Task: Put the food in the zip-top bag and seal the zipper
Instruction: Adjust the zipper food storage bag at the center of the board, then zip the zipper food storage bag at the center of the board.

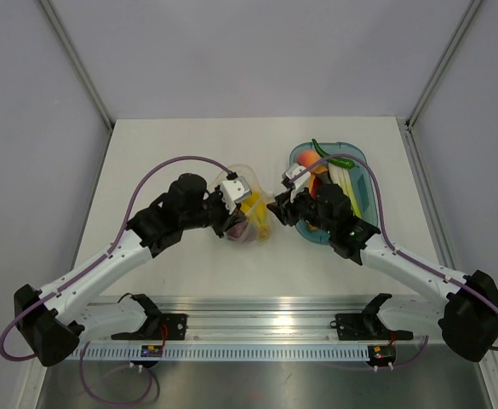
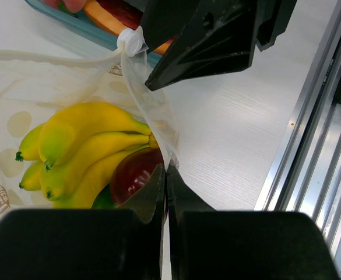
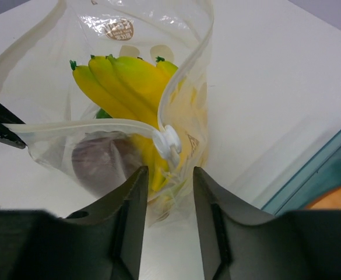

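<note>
The zip-top bag (image 3: 129,52) stands open-mouthed on the table, holding a yellow banana bunch (image 3: 129,81), a dark red apple (image 3: 97,160) and a green fruit (image 2: 103,199). My left gripper (image 2: 167,170) is shut on the bag's mouth edge by the zipper (image 2: 150,105). A white slider (image 3: 167,142) sits on the zipper strip. My right gripper (image 3: 169,178) is open, its fingers (image 3: 136,198) just short of the slider, one to each side. More food (image 1: 321,166) lies in the teal tray (image 1: 361,158). From above, both grippers (image 1: 234,213) (image 1: 276,207) meet at the bag (image 1: 250,223).
The teal tray (image 3: 319,178) sits just right of the bag, close to my right arm. A metal rail (image 2: 322,146) runs along the table's near edge. Grey walls enclose the table on three sides.
</note>
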`<state>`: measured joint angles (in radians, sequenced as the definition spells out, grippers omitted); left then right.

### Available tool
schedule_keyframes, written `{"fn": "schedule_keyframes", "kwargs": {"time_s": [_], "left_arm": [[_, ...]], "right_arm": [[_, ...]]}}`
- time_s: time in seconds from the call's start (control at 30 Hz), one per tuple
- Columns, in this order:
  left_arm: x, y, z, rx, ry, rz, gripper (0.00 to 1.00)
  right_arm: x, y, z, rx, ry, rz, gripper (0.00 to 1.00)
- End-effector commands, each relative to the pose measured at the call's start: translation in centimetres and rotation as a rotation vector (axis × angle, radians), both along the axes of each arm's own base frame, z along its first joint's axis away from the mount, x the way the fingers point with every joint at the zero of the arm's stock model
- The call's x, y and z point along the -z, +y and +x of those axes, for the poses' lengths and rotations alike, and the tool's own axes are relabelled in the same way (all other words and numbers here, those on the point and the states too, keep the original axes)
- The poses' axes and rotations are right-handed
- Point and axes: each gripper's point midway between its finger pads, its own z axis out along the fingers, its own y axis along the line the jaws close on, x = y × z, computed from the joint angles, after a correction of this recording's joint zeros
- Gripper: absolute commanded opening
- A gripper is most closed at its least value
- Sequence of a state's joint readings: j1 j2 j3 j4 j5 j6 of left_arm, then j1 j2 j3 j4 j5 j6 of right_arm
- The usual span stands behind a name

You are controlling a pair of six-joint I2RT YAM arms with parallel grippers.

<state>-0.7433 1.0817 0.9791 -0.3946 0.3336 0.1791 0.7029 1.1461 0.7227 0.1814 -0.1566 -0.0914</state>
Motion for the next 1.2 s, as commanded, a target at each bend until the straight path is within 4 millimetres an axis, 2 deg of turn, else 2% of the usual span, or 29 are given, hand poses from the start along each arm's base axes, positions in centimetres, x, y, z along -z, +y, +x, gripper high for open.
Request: {"fn": "schedule_keyframes", "kwargs": {"time_s": [0.0, 0.2, 0.33, 0.37, 0.4, 0.5, 0.53, 0.57, 0.6, 0.63, 0.7, 0.8, 0.87, 0.9, 0.97, 1.03, 1.1, 1.13, 1.17], "left_arm": [[-1.8, -0.6, 0.0, 0.028, -0.043, -0.057, 0.0], [-1.9, -0.6, 0.0, 0.031, -0.046, -0.058, 0.0], [-2.0, -0.6, 0.1, 0.026, -0.046, -0.06, 0.0], [-2.0, -0.6, 0.1, 0.026, -0.045, -0.059, 0.0], [-2.2, -0.6, 0.1, 0.028, -0.048, -0.063, 0.0], [-2.4, -0.4, 0.2, 0.017, -0.055, -0.054, 0.01], [-3.1, -0.1, 0.7, -0.011, -0.075, -0.051, 0.06], [-3.6, 0.1, 1.0, -0.031, -0.085, -0.048, 0.13], [-3.8, 0.5, 1.2, -0.046, -0.098, -0.031, 0.31], [-4.4, 1.1, 1.8, -0.084, -0.127, -0.02, 0.38], [-6.5, 1.9, 2.4, -0.119, -0.204, -0.029, 0.52], [-8.8, 2.3, 3.5, -0.139, -0.339, -0.043, 0.62], [-9.3, 1.5, 3.3, -0.067, -0.388, -0.04, 0.62], [-10.3, 1.2, 3.3, -0.023, -0.44, -0.031, 0.62], [-10.1, -0.2, 3.5, 0.055, -0.453, -0.017, 0.59], [-11.3, -1.1, 3.3, 0.131, -0.478, -0.014, 0.58], [-10.4, -2.2, 3.2, 0.216, -0.455, 0.01, 0.57], [-11.5, -3.0, 2.5, 0.284, -0.46, -0.026, 0.57], [-11.2, -3.5, 2.3, 0.332, -0.454, -0.027, 0.53]], "right_arm": [[-4.9, 1.0, 0.9, -0.021, -0.129, 0.097, 0.4], [-5.3, 1.4, 0.7, -0.043, -0.135, 0.111, 0.31], [-5.0, 1.6, 0.7, -0.053, -0.127, 0.102, 0.13], [-5.0, 1.6, 0.7, -0.052, -0.128, 0.103, 0.01], [-4.9, 1.4, 0.7, -0.045, -0.127, 0.104, 0.0], [-5.1, 1.2, 0.6, -0.04, -0.141, 0.107, 0.0], [-5.1, 1.1, 0.6, -0.041, -0.147, 0.104, 0.0], [-5.1, 1.0, 0.6, -0.038, -0.153, 0.103, 0.0], [-5.2, 0.8, 0.4, -0.04, -0.165, 0.101, 0.0], [-5.4, 0.6, 0.3, -0.041, -0.173, 0.1, 0.0], [-5.8, 0.1, 0.1, -0.048, -0.189, 0.1, 0.0], [-5.9, -0.4, -0.3, -0.089, -0.186, 0.092, 0.0], [-5.6, -0.8, -0.5, -0.109, -0.169, 0.08, 0.0], [-5.8, -1.0, -0.5, -0.125, -0.174, 0.078, 0.0], [-5.5, -1.3, -0.5, -0.135, -0.162, 0.066, 0.0], [-5.5, -1.6, -0.5, -0.141, -0.164, 0.055, 0.0], [-5.5, -1.6, -0.6, -0.153, -0.168, 0.049, 0.0], [-5.3, -1.7, -0.6, -0.158, -0.164, 0.043, 0.0], [-5.2, -1.6, -0.8, -0.169, -0.162, 0.039, 0.0]]}}
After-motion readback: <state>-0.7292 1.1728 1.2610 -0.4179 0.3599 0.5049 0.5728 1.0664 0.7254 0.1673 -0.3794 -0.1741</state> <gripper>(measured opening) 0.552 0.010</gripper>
